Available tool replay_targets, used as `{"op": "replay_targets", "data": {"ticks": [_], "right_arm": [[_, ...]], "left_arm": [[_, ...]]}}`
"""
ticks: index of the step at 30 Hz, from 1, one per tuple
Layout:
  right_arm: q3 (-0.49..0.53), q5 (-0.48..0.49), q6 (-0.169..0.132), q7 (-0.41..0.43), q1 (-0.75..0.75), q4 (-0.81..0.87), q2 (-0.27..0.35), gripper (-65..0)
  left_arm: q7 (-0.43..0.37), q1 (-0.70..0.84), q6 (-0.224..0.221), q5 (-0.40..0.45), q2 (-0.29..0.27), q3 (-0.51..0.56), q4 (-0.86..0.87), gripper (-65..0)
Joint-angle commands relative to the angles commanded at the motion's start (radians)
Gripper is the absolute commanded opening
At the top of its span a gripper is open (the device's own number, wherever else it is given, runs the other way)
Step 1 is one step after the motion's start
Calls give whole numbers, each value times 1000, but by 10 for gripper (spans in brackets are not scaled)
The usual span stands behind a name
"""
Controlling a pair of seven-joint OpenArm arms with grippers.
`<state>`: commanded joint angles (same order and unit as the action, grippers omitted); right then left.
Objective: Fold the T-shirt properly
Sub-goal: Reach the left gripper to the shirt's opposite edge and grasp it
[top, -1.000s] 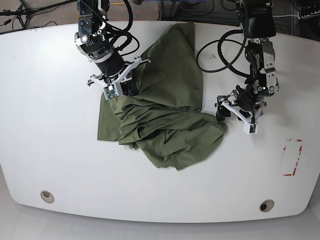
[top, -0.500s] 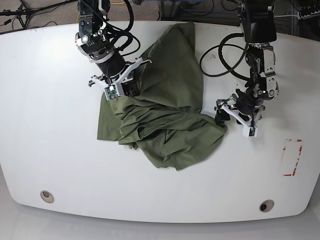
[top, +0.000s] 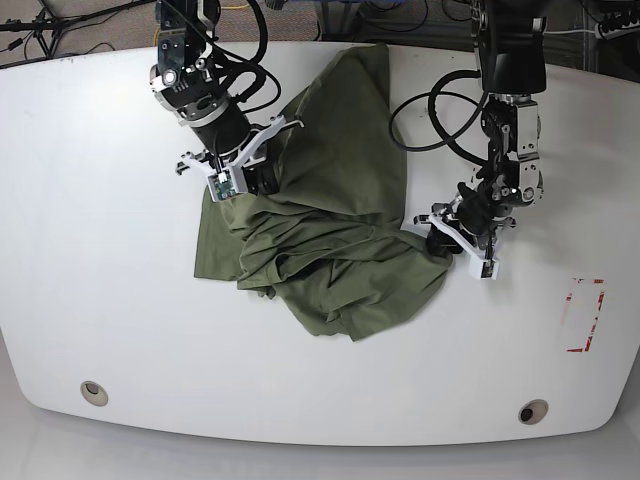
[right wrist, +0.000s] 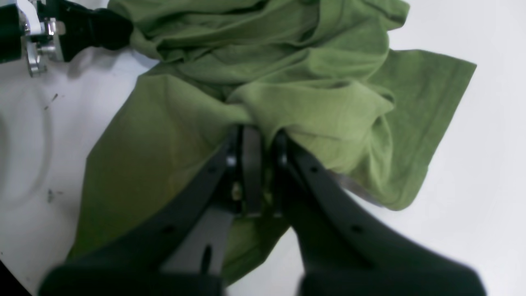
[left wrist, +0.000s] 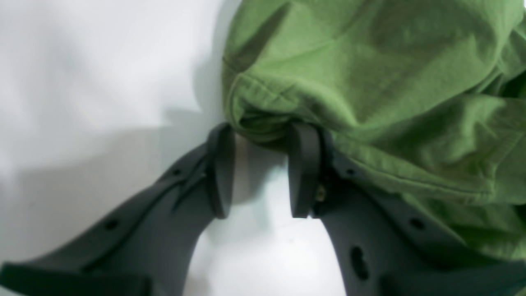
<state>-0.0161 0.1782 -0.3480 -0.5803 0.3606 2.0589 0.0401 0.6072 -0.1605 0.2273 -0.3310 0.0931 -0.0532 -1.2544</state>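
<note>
The T-shirt is seen lying crumpled on the white counter, bunched into thick folds near the middle, with one flatter part stretched toward the far edge and a flat flap spread out on the side of the right arm.

The right pincer is seen pressed down among the folds, its dark fingers drawn narrowly together with a ridge of green cloth gathered between them; the cloth is held there. In the base view this pincer is found at the upper part of the heap, close to where the flat flap begins.

The left pincer is seen at the opposite edge of the garment, its jaws standing moderately apart. A rolled, hemmed fold of cloth is lodged at the fingertips, touching the inner face of one of them, while bare counter is visible through most of the gap lower down. Whether the cloth is truly gripped cannot be told, since the gap is not closed upon it. In the base view the left pincer is set right at the cloth's rim, beside the bulge of the heap.

A red-outlined mark is seen on the counter well apart from the garment, and two round holes are set near the front edge
</note>
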Motion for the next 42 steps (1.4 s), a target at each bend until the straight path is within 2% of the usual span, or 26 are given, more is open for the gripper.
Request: {"op": "replay_targets", "data": {"ticks": [2, 6, 10, 12, 16, 18, 22, 32, 34, 42], "right_arm": [[2, 6, 3, 0, 3, -9, 6, -642], [1, 7, 4, 0, 3, -10, 7, -642], [2, 6, 3, 2, 3, -12, 7, -642], [3, 6, 3, 4, 2, -15, 8, -642], [3, 8, 3, 4, 3, -16, 9, -643], [3, 5, 4, 3, -3, -19, 6, -641], [3, 5, 5, 4, -4, -20, 6, -642], [4, 7, 5, 1, -6, -22, 6, -642], [4, 3, 5, 3, -6, -12, 3, -639], [4, 3, 6, 5, -8, -12, 5, -639]], "left_arm": [[12, -40, 1, 25, -23, 30, 38, -372], [16, -51, -2, 36, -33, 34, 45, -312], [21, -60, -4, 41, -40, 37, 50, -284], [26, -56, -1, 36, -35, 40, 45, -290], [45, -42, 9, 24, -21, 48, 31, -348], [77, -42, 16, 17, -17, 48, 41, -535], [78, -40, 19, 19, -15, 42, 39, -599], [79, -41, 31, 20, -15, 13, 23, -638], [100, -34, 36, 20, -8, -37, -25, -648], [109, -31, 39, 25, 14, -68, -108, -648]]}}
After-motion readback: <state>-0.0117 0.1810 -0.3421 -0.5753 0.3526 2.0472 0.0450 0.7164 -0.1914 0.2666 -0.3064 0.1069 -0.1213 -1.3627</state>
